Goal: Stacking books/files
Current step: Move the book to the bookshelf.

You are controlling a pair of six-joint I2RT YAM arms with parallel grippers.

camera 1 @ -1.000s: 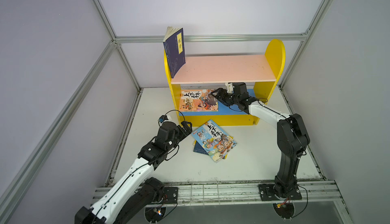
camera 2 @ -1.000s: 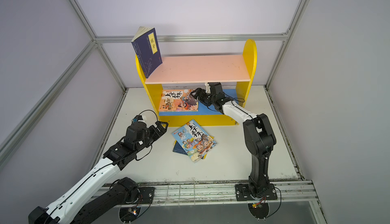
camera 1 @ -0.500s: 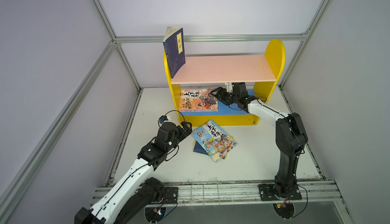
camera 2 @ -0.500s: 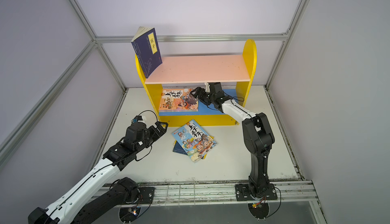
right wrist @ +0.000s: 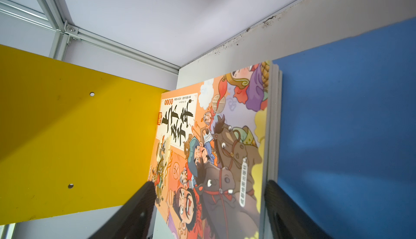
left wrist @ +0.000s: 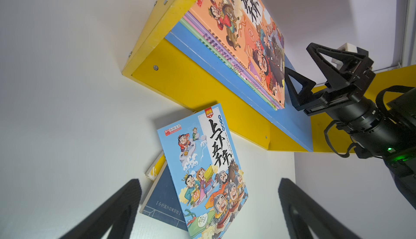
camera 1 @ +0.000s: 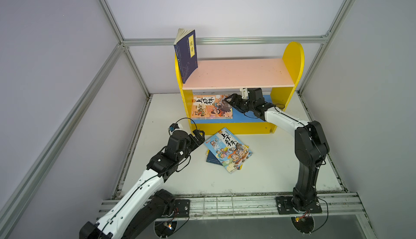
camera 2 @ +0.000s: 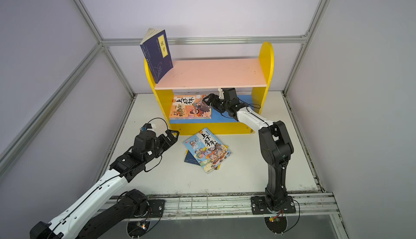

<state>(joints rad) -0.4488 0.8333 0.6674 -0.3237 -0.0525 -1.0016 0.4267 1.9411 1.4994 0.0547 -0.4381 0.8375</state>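
Observation:
An orange cartoon book (camera 1: 209, 106) (right wrist: 213, 136) tops a flat stack of thin books on the blue lower board (camera 1: 245, 116). My right gripper (camera 1: 228, 101) (right wrist: 210, 195) is open at the stack's right edge, with one finger over the cover and the other beside the edge. A light blue cartoon book (camera 1: 227, 149) (left wrist: 202, 159) lies on the table over a navy book (left wrist: 164, 195) and a yellow one (left wrist: 155, 166). My left gripper (camera 1: 199, 134) (left wrist: 208, 193) hovers open just left of that pile, holding nothing. Another navy book (camera 1: 186, 55) leans upright on the pink top board (camera 1: 236, 73).
The yellow bookshelf (camera 1: 292, 55) stands at the back of the white table (camera 1: 281, 170). Its upper board hangs low over my right gripper. Grey panels and aluminium frame bars (camera 1: 225, 40) close in the sides and back.
My right gripper has barely shifted at the orange book's edge. The left arm has not moved.

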